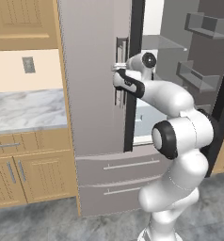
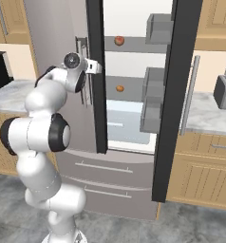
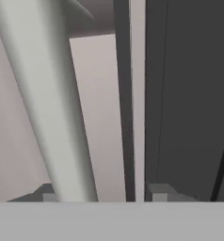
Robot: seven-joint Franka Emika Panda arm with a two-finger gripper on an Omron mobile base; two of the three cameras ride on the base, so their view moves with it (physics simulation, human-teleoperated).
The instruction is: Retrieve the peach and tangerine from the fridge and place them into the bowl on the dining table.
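The fridge [image 1: 95, 117] stands with its left door slightly open and its right door swung open. On an upper shelf inside sits the reddish peach [image 2: 118, 41]. The orange tangerine [image 2: 119, 88] rests on the shelf below. My gripper [image 1: 117, 68] [image 2: 97, 66] is at the left door's vertical bar handle [image 1: 122, 56] [image 2: 82, 78]. In the hand view the handle [image 3: 52, 108] runs between the fingertips [image 3: 49, 194]. It lies against the left tip, with a gap to the right one. The gripper [image 3: 102, 193] is open around the bar. The bowl and the dining table are out of view.
The open right door [image 2: 177, 95] carries grey bins [image 2: 152, 109] and juts out toward me. A pale blue drawer [image 2: 127, 126] sits low inside. A marble counter [image 1: 24, 110] over wooden cabinets lies left of the fridge. A toaster [image 2: 224, 92] stands on the right counter.
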